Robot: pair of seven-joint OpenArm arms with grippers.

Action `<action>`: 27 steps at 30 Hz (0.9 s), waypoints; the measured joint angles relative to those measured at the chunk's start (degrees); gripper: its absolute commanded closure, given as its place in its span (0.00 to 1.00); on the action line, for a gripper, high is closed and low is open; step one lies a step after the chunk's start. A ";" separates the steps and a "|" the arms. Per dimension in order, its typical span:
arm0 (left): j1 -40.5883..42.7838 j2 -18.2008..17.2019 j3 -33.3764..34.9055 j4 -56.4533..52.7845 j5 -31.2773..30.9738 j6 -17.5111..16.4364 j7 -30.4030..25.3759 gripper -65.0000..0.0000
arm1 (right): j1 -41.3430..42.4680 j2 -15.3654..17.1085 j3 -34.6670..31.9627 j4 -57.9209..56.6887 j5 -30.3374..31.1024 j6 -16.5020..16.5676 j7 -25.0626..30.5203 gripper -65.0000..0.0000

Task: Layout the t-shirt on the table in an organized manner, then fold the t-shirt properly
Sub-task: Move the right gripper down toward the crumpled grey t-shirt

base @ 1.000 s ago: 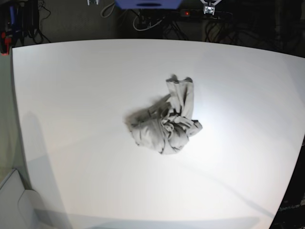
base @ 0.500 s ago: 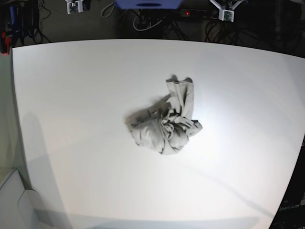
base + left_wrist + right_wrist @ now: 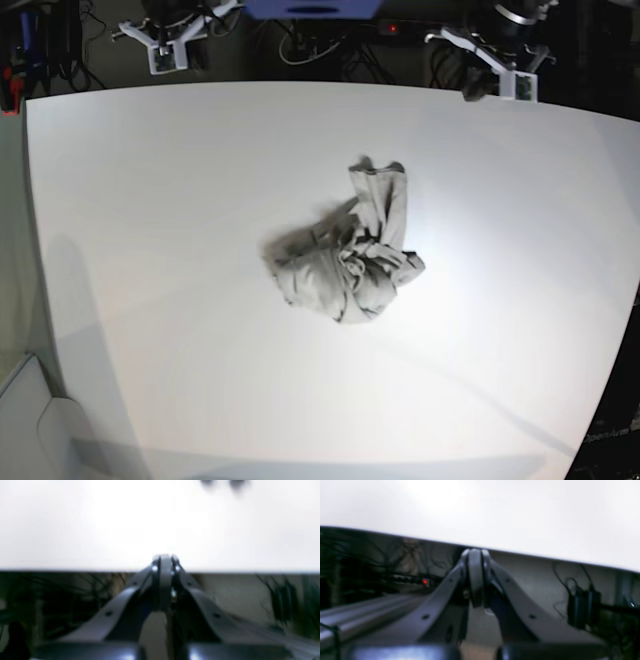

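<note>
The t-shirt (image 3: 345, 250) lies crumpled in a heap near the middle of the table (image 3: 150, 200), light grey-beige and heavily wrinkled. Both grippers hang at the table's far edge, well away from the cloth. My left gripper (image 3: 500, 82) is at the far right of the base view. Its wrist view shows the left gripper (image 3: 163, 558) shut and empty, just over the edge of the table (image 3: 100, 530). My right gripper (image 3: 165, 55) is at the far left, behind the edge. Seen from its wrist, the right gripper (image 3: 475, 552) is shut and empty, with the table (image 3: 520, 517) ahead.
Dark cables and a power strip with a red light (image 3: 392, 28) lie on the floor beyond the far edge, beside a blue object (image 3: 312, 8). A pale rounded surface (image 3: 30, 420) sits off the front left corner.
Both arms have come further into the base view at the far edge, moving toward the table. The t-shirt has not moved.
</note>
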 measured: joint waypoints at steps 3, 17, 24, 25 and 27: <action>-0.55 1.44 -2.43 0.20 -0.20 -0.04 0.13 1.00 | 1.68 -0.07 -2.03 -0.09 0.00 0.00 -0.74 1.00; -5.35 2.16 -5.27 0.31 -0.28 -0.04 -0.13 1.00 | 12.07 -0.13 -14.51 -0.02 -0.07 0.00 -4.26 1.00; -6.10 2.19 -5.27 0.31 -0.26 -0.04 0.22 1.00 | 22.49 -0.04 -20.94 -0.07 -0.26 0.00 -16.98 1.00; -6.05 2.16 -5.27 0.31 -0.20 -0.07 0.11 1.00 | 24.04 -0.07 -21.73 -0.07 -0.24 0.00 -17.97 1.00; -5.81 2.21 -5.27 0.31 -0.20 -0.07 0.15 1.00 | 26.16 -0.24 -23.17 -0.07 -0.31 0.00 -20.37 1.00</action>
